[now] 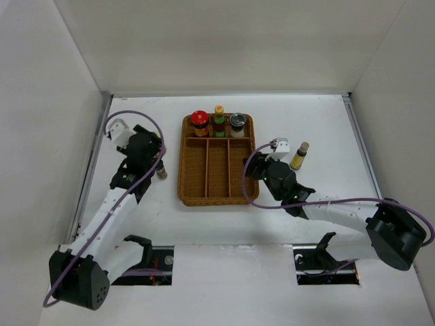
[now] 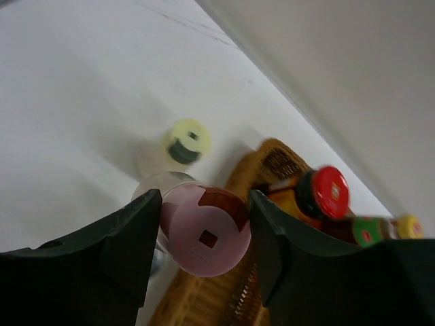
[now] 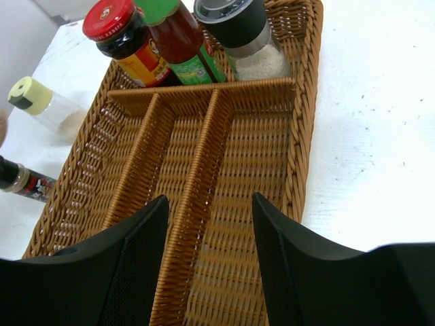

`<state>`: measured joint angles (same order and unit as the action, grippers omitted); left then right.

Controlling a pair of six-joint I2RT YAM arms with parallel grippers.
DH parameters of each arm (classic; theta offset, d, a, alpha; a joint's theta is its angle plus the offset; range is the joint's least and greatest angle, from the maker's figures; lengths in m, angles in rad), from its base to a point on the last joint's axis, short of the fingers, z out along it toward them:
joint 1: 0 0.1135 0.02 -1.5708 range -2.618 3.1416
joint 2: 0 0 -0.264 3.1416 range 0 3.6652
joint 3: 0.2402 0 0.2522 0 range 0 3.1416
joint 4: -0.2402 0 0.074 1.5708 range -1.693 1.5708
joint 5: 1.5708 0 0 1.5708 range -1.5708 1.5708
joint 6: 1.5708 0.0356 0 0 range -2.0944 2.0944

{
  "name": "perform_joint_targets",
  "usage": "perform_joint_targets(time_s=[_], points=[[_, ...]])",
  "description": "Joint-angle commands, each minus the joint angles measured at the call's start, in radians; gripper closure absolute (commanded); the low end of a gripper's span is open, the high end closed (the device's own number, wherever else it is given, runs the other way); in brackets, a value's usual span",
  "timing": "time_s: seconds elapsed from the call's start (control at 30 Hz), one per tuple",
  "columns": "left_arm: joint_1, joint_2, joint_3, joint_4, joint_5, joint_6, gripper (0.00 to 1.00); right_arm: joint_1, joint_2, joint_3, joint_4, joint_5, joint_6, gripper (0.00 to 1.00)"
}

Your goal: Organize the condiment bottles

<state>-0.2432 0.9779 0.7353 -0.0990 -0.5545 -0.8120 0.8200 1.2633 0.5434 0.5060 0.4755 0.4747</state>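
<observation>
My left gripper (image 2: 204, 198) is shut on a pink-capped jar (image 2: 207, 238) just left of the brown wicker tray (image 1: 211, 191); in the top view this gripper (image 1: 153, 160) is beside the tray's left wall. A pale-green-capped jar (image 2: 185, 140) stands on the table beyond it. A dark-brown-capped bottle (image 3: 17, 178) stands left of the tray. Red-capped (image 1: 199, 119), orange-yellow-capped (image 1: 219, 113) and silver-grey-capped (image 1: 236, 123) bottles stand in the tray's back compartment. A yellow-capped bottle (image 1: 300, 155) stands right of the tray. My right gripper (image 3: 210, 199) is open and empty over the tray's right lanes.
The tray's three long front lanes (image 3: 224, 204) hold nothing. White walls close the table at the back and both sides. My right arm (image 1: 326, 207) stretches across the table in front of the yellow-capped bottle.
</observation>
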Motion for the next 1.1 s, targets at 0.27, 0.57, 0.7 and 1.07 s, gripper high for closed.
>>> perform_joint_targets(time_s=[0.27, 0.57, 0.7, 1.07], points=[[-0.233, 0.203, 0.157, 0.133, 0.021, 0.039, 0.7, 0.009, -0.022, 0.032, 0.055, 0.017, -0.008, 0.43], [-0.297, 0.409, 0.156, 0.309, 0.062, 0.037, 0.7, 0.009, -0.031, 0.03, 0.052, 0.017, -0.008, 0.43], [-0.304, 0.487, 0.174, 0.315, 0.054, 0.051, 0.7, 0.009, -0.031, 0.03, 0.049, 0.017, -0.008, 0.43], [-0.311, 0.518, 0.139, 0.369, 0.05, 0.06, 0.38, 0.008, -0.015, 0.033, 0.051, 0.015, -0.007, 0.43]])
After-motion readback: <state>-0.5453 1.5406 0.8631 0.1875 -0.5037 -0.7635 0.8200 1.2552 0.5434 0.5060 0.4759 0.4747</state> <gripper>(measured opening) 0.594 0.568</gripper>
